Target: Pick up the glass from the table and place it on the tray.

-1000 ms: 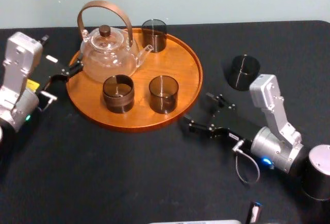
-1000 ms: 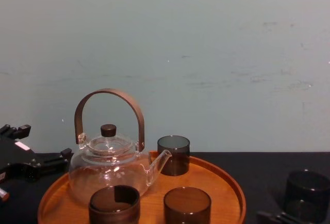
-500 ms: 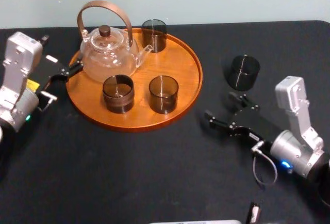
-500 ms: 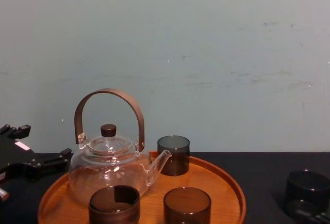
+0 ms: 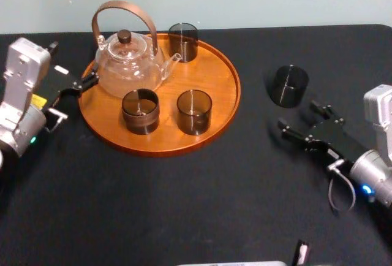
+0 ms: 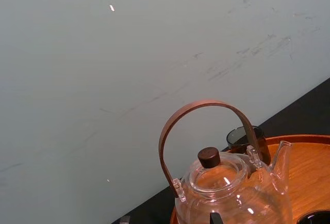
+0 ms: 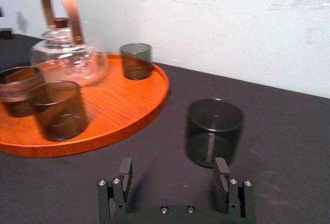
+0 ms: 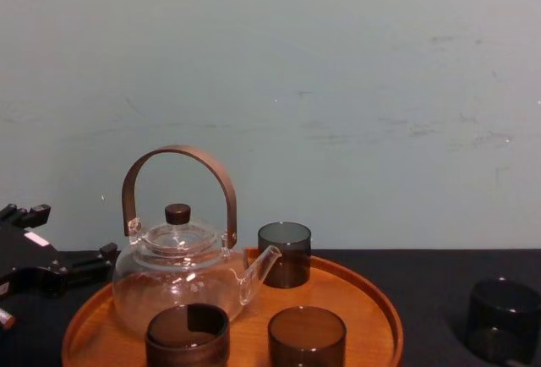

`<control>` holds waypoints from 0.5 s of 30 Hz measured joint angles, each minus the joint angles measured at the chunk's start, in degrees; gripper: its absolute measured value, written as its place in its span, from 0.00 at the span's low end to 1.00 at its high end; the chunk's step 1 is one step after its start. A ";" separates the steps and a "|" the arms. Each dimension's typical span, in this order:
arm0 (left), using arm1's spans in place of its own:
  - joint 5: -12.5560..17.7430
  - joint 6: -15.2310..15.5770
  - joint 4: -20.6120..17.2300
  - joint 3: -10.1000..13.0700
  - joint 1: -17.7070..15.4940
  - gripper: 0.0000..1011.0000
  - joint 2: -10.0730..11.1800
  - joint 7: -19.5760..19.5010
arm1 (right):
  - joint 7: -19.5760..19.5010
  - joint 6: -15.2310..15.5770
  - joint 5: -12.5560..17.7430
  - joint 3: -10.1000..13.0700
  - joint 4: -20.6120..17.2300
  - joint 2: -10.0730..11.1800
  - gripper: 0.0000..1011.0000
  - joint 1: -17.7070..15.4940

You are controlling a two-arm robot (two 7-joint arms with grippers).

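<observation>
The glass you are after stands upright on the table, off to the right of the tray and well apart from its rim. It is a dark, smoky, straight-sided glass, and you can see it from the side in the chest view, low at the right edge.

Your right gripper sits just on the near side of the glass, low over the table and pointing toward it. Its fingers are spread wide and hold nothing. From the right wrist camera you see the two fingers apart, with the glass just beyond the tips, in line with one finger rather than centred in the gap, and not touched by either.

The tray is round, orange-brown wood with a low raised rim. On it you have a clear teapot with a bent wooden handle at the back left, and three other glasses: one at the far edge beside the spout, and two side by side toward the front.

Your left gripper is at the left of the tray, fingers spread and empty, one fingertip just beside the rim near the teapot; you cannot tell whether it touches the rim. A pale wall rises behind the table.
</observation>
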 joint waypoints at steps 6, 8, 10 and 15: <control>0.00 0.00 0.00 0.00 0.00 0.99 0.00 0.00 | -1.01 0.13 -0.56 1.92 1.48 -0.27 0.99 0.53; 0.00 0.00 0.00 0.00 0.00 0.99 0.00 0.00 | -1.07 0.14 -0.72 2.61 2.58 -0.52 0.99 1.27; 0.00 0.00 0.00 0.00 0.00 0.99 0.00 0.00 | -0.98 0.07 -0.79 3.08 3.73 -0.76 0.99 2.13; 0.00 0.00 0.01 0.00 0.00 0.99 0.00 0.00 | 0.23 -0.16 -1.00 3.31 6.33 -1.34 0.99 4.48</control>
